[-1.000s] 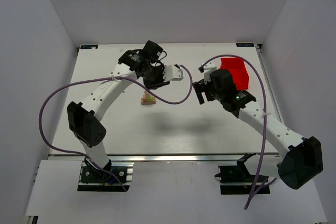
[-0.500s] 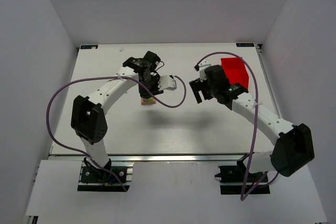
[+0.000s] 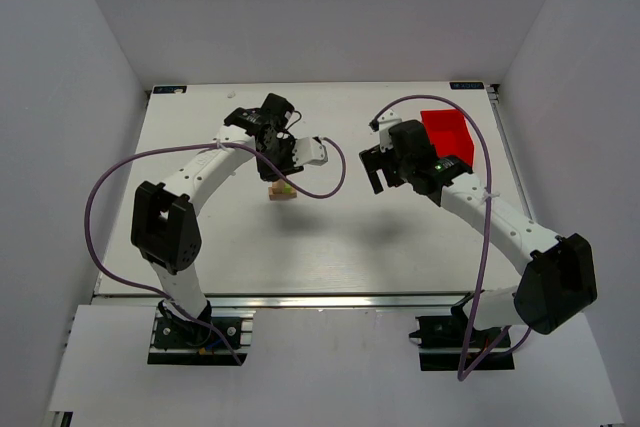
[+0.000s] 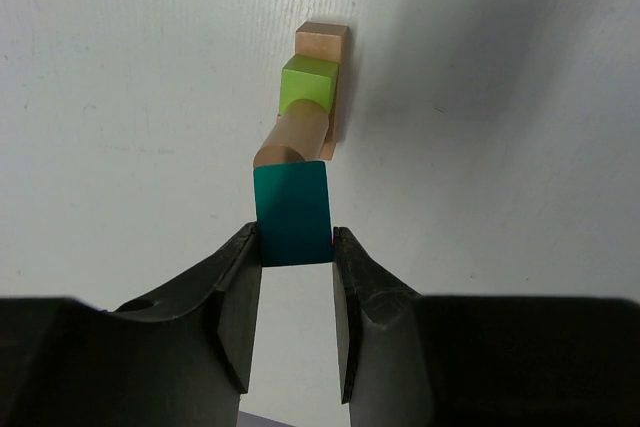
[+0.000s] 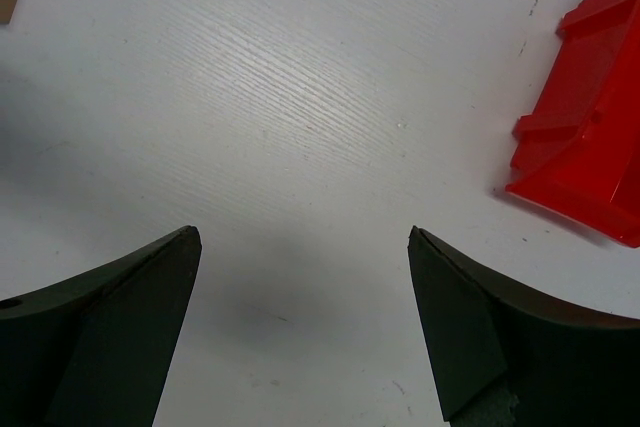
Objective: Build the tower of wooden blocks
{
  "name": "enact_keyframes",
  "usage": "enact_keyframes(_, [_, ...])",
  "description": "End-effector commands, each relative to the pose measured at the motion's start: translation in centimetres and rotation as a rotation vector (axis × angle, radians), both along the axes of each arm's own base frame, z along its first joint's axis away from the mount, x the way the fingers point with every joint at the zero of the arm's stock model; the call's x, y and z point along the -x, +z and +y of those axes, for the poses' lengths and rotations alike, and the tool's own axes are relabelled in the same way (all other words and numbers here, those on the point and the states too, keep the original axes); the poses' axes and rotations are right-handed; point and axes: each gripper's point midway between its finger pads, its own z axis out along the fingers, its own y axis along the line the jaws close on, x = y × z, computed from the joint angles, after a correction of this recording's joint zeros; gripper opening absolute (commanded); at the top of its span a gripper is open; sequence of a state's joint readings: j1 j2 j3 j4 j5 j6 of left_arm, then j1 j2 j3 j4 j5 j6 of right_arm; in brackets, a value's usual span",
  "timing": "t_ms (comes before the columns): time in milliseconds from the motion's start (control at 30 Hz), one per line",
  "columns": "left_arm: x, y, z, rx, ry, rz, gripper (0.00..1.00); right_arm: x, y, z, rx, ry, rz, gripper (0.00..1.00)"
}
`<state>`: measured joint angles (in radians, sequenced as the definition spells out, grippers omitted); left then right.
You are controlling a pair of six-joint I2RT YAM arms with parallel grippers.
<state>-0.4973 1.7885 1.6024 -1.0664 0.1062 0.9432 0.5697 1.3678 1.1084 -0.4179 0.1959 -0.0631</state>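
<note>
Wood block tower [image 4: 305,112] lies at twelve o'clock of the teal block [image 4: 291,212] held in the left pincer [image 4: 293,239]; lower it level and centred. The right pincer [image 5: 302,237] stands wide, empty.

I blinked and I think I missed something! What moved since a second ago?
The left arm swung its end to its left, bringing the teal block in its jaws up to the wood block tower. The right arm edged slightly left and toward the far side, jaws wide open and empty. Nothing was visibly grabbed or dropped. The tower and the red bin stayed put.
</note>
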Motion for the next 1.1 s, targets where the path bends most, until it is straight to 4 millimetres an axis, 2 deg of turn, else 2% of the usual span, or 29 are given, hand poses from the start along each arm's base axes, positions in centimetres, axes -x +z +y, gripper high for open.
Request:
enact_keyframes(0, [0.4, 2.2, -0.5, 0.052, -0.077, -0.037, 0.00, -0.6, 1.6, 0.8, -0.034, 0.012, -0.026, 0.89])
enact_keyframes(100, [-0.3, 2.6, -0.4, 0.040, -0.088, -0.074, 0.00, -0.5, 1.6, 1.2, -0.040, 0.026, -0.016, 0.89])
enact_keyframes(233, [0.1, 2.1, -0.3, 0.007, -0.122, -0.034, 0.00, -0.6, 1.5, 1.2, -0.038, 0.026, -0.012, 0.89])
enact_keyframes(500, [-0.3, 2.8, -0.3, -0.028, -0.147, -0.059, 0.00, -0.4, 1.8, 1.3, -0.033, 0.041, -0.010, 0.90])
enact_keyframes(1067, [-1.1, 1.2, -0.5, -0.062, -0.183, -0.044, 0.00, -0.2, 2.3, 1.4, -0.039, 0.053, -0.016, 0.89])
